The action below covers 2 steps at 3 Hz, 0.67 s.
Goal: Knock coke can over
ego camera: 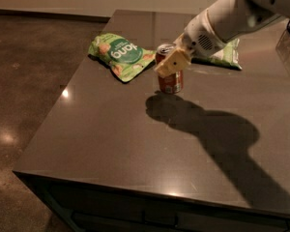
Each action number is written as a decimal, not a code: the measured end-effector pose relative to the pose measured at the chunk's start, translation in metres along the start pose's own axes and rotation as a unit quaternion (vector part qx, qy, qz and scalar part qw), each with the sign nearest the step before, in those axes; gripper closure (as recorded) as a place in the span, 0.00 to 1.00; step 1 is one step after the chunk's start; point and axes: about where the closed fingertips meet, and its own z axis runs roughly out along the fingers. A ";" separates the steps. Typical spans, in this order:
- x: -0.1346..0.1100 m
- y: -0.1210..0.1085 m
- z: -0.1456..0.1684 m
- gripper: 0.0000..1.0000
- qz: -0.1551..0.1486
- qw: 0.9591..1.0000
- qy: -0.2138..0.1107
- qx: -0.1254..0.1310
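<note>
Gripper (171,63) position: mine sits over the far middle of the dark, glossy rectangular table (106,134), at the end of my white arm (232,18), which reaches in from the upper right. Its tan tip lies across the upper part of the small red-orange metal coke can (170,83), on the side facing the camera. How far the gripper is open, I cannot tell. Whether it touches the can or has any hold on it, I cannot tell either.

Can status: upright, with its silver top showing just left of and above the gripper.

A flat green snack bag with white lettering (120,55) lies near the can, to its left. A second green bag (224,58) lies to the right, partly hidden behind my arm.

My arm casts a broad dark shadow (208,129) on the tabletop, running from below the can toward the near right.
</note>
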 end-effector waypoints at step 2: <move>0.044 0.030 -0.025 1.00 -0.138 0.976 0.165 -0.012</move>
